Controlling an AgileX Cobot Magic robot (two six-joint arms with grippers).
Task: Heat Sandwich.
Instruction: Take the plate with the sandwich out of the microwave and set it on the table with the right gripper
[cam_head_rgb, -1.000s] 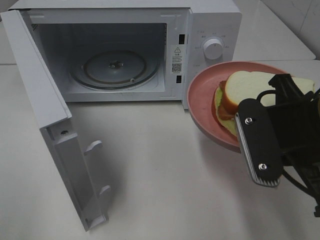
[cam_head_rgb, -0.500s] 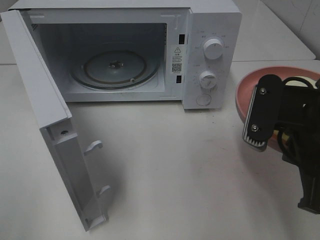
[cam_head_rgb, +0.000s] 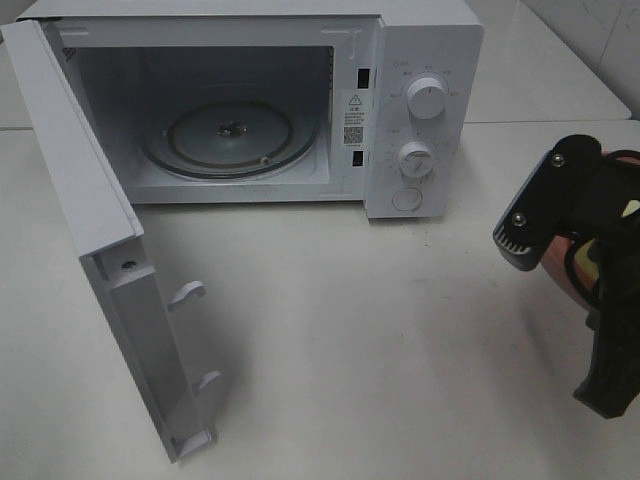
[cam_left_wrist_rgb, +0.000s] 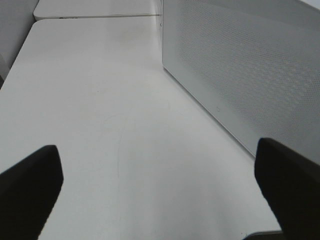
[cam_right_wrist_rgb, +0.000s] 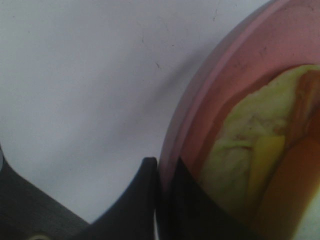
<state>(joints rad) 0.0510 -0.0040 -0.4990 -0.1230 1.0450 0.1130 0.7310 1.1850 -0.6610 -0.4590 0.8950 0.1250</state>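
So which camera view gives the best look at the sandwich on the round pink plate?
The right wrist view: the white-bread sandwich with its yellow-green filling fills one side, on the round pink plate whose rim the right claw pinches. The exterior high view hides it behind the arm; the left wrist view misses it.

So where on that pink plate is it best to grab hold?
By the raised rim, coming in from the outer edge. The plate is shallow and the sandwich fills its middle, so only the thin lip offers a pinch. The right pincer is shut on exactly that edge.
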